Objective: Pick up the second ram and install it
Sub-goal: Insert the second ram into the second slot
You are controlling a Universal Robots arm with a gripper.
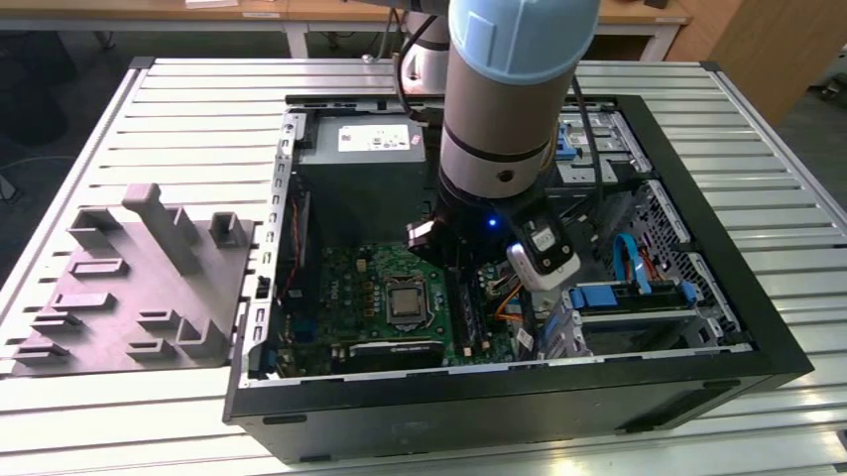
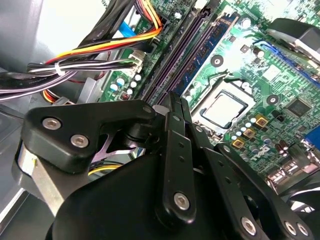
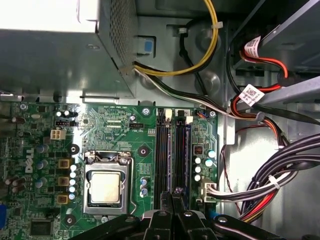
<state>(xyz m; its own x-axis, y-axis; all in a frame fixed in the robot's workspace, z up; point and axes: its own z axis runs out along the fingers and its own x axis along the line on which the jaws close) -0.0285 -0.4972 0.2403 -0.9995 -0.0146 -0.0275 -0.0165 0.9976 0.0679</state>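
My gripper [image 2: 175,102] hangs inside the open computer case [image 1: 715,258], its two fingers pressed together with nothing visible between them. The tips [image 3: 175,192] sit just over the middle of the memory slots [image 3: 172,150] on the green motherboard [image 1: 384,297], beside the CPU [image 3: 106,187]. In the second wrist view a dark ram with a blue-green face [image 2: 207,47] stands seated in the slot nearest the CPU [image 2: 225,110]. I cannot tell whether that stick is the second ram. The neighbouring slots [image 2: 172,60] look dark, and what they hold is unclear.
Cable bundles [image 3: 280,170] crowd the side of the slots away from the CPU. The power supply [image 1: 364,149] fills the case's far end, and a drive cage with blue parts [image 1: 622,293] sits at the exterior view's right. A grey fixture [image 1: 133,288] lies on the slatted table at the left.
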